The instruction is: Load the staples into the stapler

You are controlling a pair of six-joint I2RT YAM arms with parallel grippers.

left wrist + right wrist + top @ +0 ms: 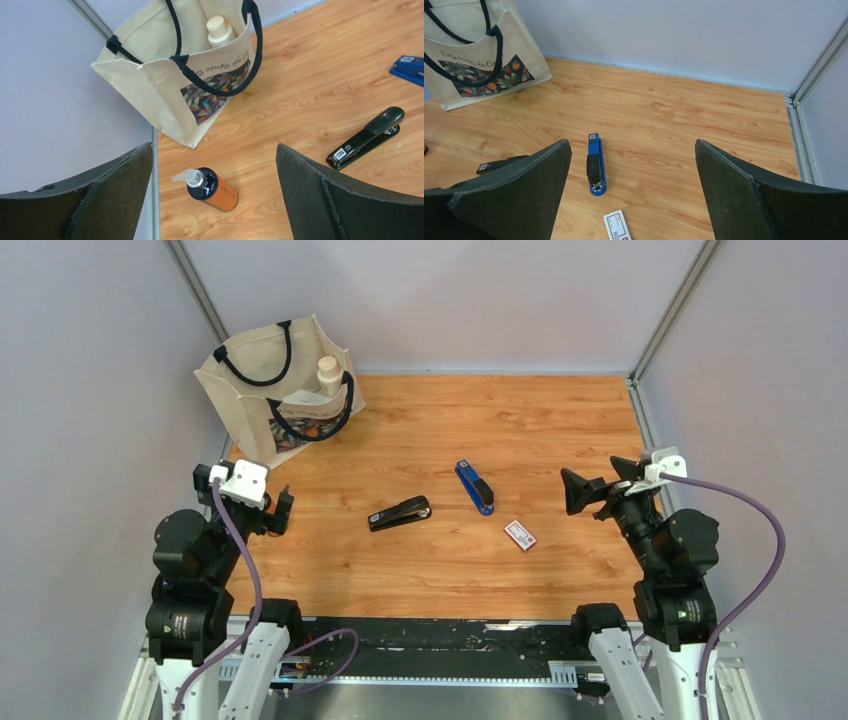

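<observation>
Presently both tools are moving. My left tool (214, 150) has its jaws spread wide with nothing between them, and my right tool (633, 142) is likewise fully open and holds nothing. Each hangs above its own side of the bench (560, 420), well apart from the work.

Step in hand, as I judge it: reaching for the box of staples (519, 534), nothing having been loaded yet. The box lies nearer my right tool, so that arm should take it. Because the box is flat and low, the fingers must come down close to the wood on either side of its narrow width and close gently, keeping clear of the blue stapler (475, 487) just beyond it. The black stapler (400, 513) lies further left. I cannot tell which of the two is meant.

Condition of the box: small, white with a red border, lying flat and apart from both staplers. It is cut off by the lower edge of the right wrist view. No loose strip of staples is visible.

Also noted: a cloth bag (275, 390) at the far left and a pump bottle (212, 187) standing upright.
</observation>
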